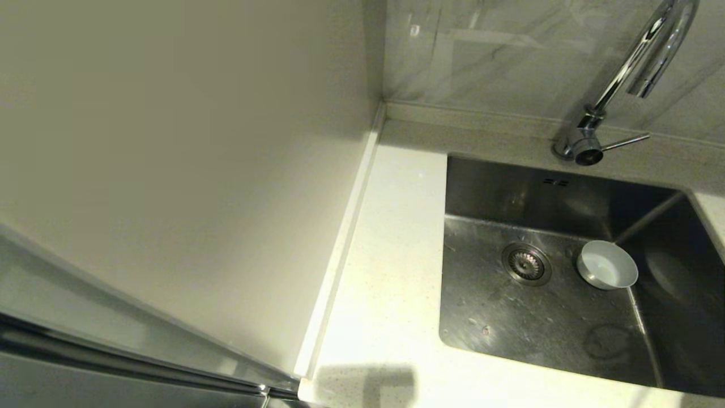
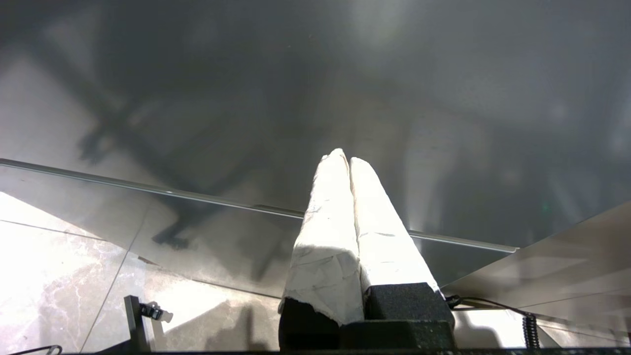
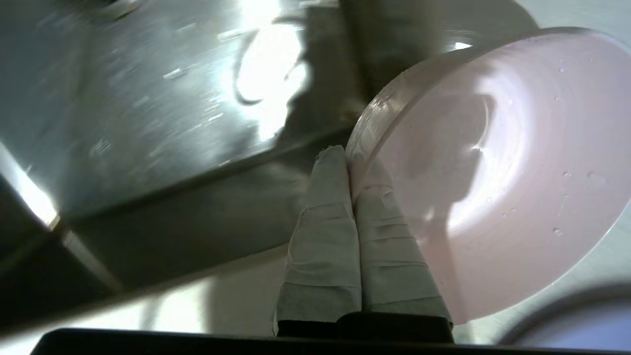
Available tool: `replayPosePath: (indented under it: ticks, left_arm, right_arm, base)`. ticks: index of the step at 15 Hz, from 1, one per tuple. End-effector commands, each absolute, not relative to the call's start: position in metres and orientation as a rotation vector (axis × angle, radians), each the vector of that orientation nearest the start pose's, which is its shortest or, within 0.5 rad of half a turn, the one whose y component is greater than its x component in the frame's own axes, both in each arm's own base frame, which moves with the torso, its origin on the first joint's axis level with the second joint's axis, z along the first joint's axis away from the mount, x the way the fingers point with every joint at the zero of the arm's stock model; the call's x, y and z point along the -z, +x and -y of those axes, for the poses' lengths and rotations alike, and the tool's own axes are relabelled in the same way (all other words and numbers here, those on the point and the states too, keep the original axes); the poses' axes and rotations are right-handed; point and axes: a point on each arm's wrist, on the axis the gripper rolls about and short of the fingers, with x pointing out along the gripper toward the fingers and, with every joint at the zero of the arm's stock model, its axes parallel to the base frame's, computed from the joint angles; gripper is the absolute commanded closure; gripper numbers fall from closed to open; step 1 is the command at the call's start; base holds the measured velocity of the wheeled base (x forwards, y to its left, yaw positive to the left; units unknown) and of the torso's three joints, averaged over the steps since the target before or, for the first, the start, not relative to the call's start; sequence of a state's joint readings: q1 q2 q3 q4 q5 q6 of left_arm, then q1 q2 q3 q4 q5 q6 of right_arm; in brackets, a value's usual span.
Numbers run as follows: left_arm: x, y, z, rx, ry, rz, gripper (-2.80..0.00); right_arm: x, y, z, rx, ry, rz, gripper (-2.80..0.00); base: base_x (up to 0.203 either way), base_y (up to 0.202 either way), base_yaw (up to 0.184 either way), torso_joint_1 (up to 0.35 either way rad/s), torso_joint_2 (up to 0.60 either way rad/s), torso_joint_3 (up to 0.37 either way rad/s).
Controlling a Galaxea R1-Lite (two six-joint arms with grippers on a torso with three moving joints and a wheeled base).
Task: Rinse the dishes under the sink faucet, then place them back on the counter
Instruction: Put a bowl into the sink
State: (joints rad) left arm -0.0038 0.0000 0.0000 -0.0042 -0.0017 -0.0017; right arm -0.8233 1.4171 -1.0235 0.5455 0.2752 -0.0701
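The sink (image 1: 544, 323) is brushed steel with a dull shine and fine scratches, and behind it the faucet (image 1: 634, 73) is mirror-bright chrome. Around the sink, the counter (image 1: 391, 272) looks like smooth, finely speckled white stone. The pink bowl (image 3: 498, 172) is glossy with water drops, and pale wrinkled tape wraps the right gripper (image 3: 350, 162) fingers.

Two bowls show: one light blue-grey bowl (image 1: 607, 264) in the head view and one pale pink bowl (image 3: 498, 172) in the right wrist view, where one lilac plate (image 3: 567, 323) edges into a corner. There is one sink (image 1: 481, 317) with one drain strainer (image 1: 526, 263) and two overflow slots (image 1: 555, 182), one faucet (image 1: 628, 68) with one lever (image 1: 626, 141), and one counter (image 1: 391, 272)
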Motion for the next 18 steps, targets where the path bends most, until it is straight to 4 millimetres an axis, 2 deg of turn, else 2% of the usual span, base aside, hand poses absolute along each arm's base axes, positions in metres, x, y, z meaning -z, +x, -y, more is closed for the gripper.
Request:
replayPosePath:
  ticks: [1,4,8,11,14,18]
  left_arm:
    - [-0.075,-0.023,0.0,0.006,-0.002,0.002,0.0]
    - [-0.075,-0.023,0.0,0.005,-0.002,0.002,0.0]
    - [-0.075,-0.023,0.0,0.005,-0.002,0.002,0.0]
    - [-0.075,-0.023,0.0,0.006,-0.002,0.002,0.0]
    - [-0.075,-0.023,0.0,0.006,-0.002,0.002,0.0]
    - [-0.075,-0.023,0.0,0.006,-0.002,0.002,0.0]
  right_arm:
    - [-0.223,0.149,0.119,0.349,0.366,-0.81,0.0]
    - [-0.216,0.172,0.101,0.208,0.312,-0.84,0.0]
    - [-0.191,0.214,0.084,0.064,0.212,-0.804,0.0]
    - [-0.175,0.232,0.073,0.002,0.177,-0.803,0.0]
    - [-0.154,0.247,0.078,0.002,0.18,-0.818,0.0]
    - [-0.106,0.26,0.091,0.061,0.167,-0.802,0.0]
  base:
    - [0.0,0.0,0.0,0.0,0.0,0.0]
    - [0.0,0.0,0.0,0.0,0.0,0.0]
    - [0.0,0.0,0.0,0.0,0.0,0.0]
    - [0.0,0.0,0.0,0.0,0.0,0.0]
    - [0.0,0.0,0.0,0.0,0.0,0.0]
    - [0.0,0.0,0.0,0.0,0.0,0.0]
